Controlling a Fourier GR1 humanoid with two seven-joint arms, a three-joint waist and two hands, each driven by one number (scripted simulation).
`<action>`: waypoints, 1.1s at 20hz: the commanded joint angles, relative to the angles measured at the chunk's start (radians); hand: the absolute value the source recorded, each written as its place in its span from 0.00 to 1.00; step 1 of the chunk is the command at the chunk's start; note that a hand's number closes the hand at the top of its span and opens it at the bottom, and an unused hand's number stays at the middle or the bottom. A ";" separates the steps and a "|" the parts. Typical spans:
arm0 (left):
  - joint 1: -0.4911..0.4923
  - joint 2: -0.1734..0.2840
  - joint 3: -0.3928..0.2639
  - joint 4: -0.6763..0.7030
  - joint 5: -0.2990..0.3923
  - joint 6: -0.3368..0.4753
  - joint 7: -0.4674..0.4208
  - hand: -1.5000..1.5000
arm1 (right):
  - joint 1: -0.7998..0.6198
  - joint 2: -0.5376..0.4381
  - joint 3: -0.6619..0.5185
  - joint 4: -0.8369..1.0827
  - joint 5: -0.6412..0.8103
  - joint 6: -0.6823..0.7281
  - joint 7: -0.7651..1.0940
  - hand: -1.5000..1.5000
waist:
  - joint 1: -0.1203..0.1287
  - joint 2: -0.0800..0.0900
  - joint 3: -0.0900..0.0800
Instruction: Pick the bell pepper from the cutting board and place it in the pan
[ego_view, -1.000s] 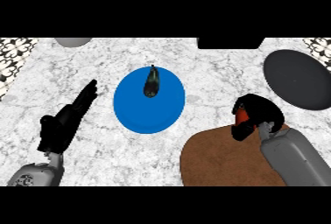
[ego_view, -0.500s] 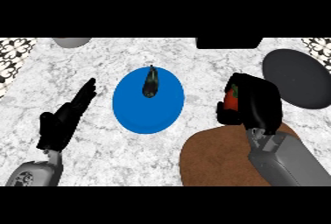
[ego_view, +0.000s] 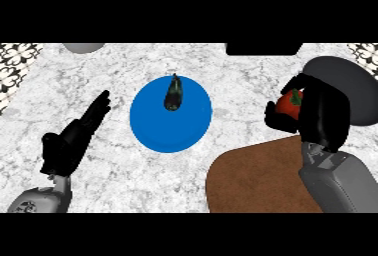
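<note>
No text, label, brand, number or sign can be read anywhere in the head view.

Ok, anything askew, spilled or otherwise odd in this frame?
Nothing stands out. The right hand holds the red bell pepper clear of the brown cutting board, beside the dark pan. A dark eggplant lies on the blue plate. The left hand rests open at the left.
</note>
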 joint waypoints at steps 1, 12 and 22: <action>-0.043 -0.004 0.026 0.034 0.017 -0.013 -0.002 0.50 | 0.028 0.014 -0.121 0.057 -0.086 -0.145 -0.099 1.00 | -0.001 0.004 0.001; -0.006 -0.046 -0.003 0.051 -0.040 -0.011 -0.044 0.50 | -0.119 -0.077 -0.362 0.627 -0.192 -0.346 -0.494 1.00 | 0.012 0.006 0.000; -0.067 -0.031 0.018 0.022 -0.021 -0.051 0.018 0.50 | -0.359 -0.187 -0.546 1.179 -0.318 -0.465 -0.882 1.00 | 0.034 0.013 0.002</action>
